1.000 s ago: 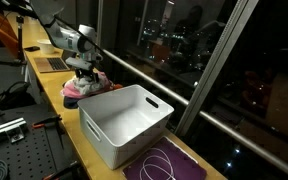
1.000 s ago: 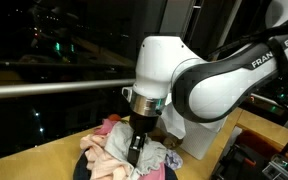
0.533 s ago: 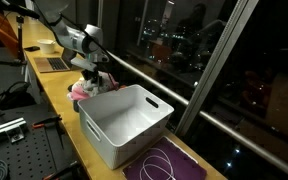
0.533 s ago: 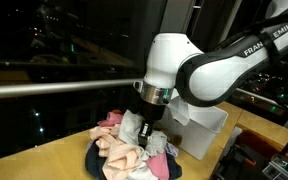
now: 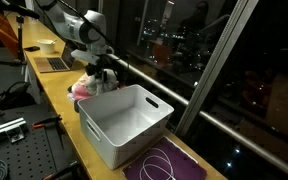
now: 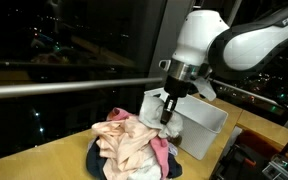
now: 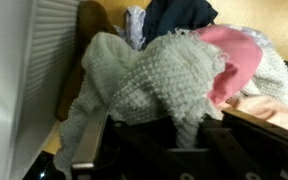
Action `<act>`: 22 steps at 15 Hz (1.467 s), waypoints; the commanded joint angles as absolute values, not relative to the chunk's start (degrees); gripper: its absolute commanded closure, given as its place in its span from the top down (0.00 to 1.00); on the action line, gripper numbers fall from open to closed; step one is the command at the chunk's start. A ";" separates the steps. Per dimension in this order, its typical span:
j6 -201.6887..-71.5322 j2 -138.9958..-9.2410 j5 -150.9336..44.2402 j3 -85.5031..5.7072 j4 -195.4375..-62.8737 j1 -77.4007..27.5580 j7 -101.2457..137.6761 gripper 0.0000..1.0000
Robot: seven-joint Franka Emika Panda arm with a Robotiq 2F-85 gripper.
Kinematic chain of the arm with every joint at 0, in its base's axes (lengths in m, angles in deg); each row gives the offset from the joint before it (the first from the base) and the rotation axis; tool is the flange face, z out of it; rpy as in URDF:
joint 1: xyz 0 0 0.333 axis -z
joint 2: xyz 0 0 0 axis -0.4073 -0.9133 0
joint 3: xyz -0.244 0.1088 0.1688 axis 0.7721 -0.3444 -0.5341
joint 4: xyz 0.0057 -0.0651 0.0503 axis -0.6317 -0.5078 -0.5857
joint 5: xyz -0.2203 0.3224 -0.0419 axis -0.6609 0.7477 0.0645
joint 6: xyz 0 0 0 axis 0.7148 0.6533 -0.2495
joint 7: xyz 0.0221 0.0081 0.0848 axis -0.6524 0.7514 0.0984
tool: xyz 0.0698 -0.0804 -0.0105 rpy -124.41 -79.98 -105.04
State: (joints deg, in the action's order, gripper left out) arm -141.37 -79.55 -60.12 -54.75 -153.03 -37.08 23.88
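Observation:
In the wrist view my gripper (image 7: 174, 138) is shut on a fold of a grey knitted cloth (image 7: 149, 75), which hangs out from between the fingers. Behind it lie a pink garment (image 7: 239, 55) and a dark blue one (image 7: 179, 15). In both exterior views the gripper (image 5: 103, 73) (image 6: 169, 110) hangs just above the edge of a pile of clothes (image 5: 84, 88) (image 6: 132, 148), on the side toward a white plastic bin (image 5: 129, 122) (image 6: 202, 122). The pile is mostly pink and cream and rests on a dark cloth.
The wooden table (image 5: 56, 98) runs along a dark window with a metal rail (image 6: 54, 88). A laptop (image 5: 50, 63) lies behind the pile. A purple mat with a white cable (image 5: 166, 162) sits in front of the bin.
The gripper closed on the grey cloth in the pile as it rose and moved toward the white bin, pulling the cloth up with it.

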 commanded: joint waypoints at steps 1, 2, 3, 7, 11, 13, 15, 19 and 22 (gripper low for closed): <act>-141.87 -66.89 -56.58 -54.92 -159.95 -34.01 27.59 0.00; -141.82 -64.22 -55.83 -54.61 -160.43 -33.24 28.51 0.00; -141.67 -61.72 -55.17 -54.13 -160.70 -32.42 29.38 0.00; -140.05 -54.48 -54.00 -50.07 -159.61 -28.50 33.06 0.00; -139.18 -51.61 -51.58 -43.52 -158.67 -24.16 40.71 0.00; -140.36 -52.61 -50.32 -41.67 -159.31 -23.31 42.89 0.00; -140.86 -53.62 -48.94 -41.00 -160.13 -23.16 44.16 0.00; -140.93 -56.30 -46.49 -42.49 -160.32 -24.31 43.37 0.00; -141.18 -59.09 -45.65 -43.70 -159.89 -25.01 43.15 0.00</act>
State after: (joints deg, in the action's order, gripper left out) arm -140.39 -56.87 -47.61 -42.75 -160.82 -24.43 42.86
